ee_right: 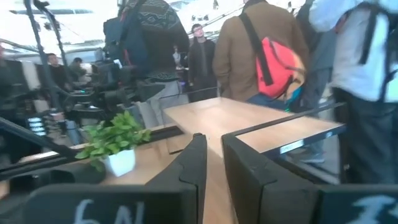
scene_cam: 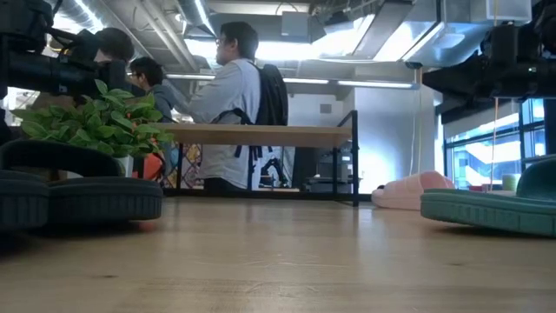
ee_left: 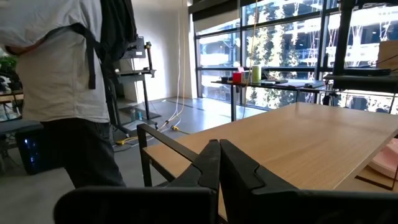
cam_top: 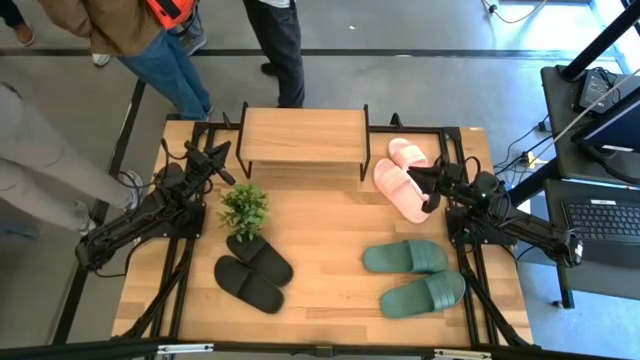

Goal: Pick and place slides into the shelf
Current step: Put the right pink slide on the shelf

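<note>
black slides (cam_top: 252,272) and green slides (cam_top: 415,275) lie nearest on the table, shelf (cam_top: 303,138) bare at twelve o'clock.
left gripper (cam_top: 222,152) hovers at ten o'clock by the shelf's corner, fingers nearly together, holding nothing; a potted plant (cam_top: 244,206) stands just past the black pair; pink slides (cam_top: 402,172) lie at one o'clock beside the shelf; right gripper (cam_top: 420,177) hangs over them, fingers narrowly parted, empty.
</note>
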`<state>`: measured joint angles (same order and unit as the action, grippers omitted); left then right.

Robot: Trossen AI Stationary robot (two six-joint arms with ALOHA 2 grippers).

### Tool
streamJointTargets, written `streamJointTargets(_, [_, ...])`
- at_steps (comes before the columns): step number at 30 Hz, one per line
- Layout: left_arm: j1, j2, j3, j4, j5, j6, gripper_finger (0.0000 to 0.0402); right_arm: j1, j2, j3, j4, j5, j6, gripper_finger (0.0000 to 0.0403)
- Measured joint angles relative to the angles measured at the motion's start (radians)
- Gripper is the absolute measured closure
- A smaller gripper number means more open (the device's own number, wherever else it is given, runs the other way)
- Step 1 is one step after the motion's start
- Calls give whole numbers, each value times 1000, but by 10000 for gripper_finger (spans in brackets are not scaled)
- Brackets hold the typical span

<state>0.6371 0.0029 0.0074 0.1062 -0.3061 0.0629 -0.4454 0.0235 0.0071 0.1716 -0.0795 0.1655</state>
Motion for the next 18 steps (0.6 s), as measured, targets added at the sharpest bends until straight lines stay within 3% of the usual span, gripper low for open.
streamJointTargets(11, [0,0,0,0,0,0,401,0,0,0,-47,-178,172,340])
streamJointTargets(18, [0,0,0,0,0,0,401,0,0,0,-50,-221,191,275])
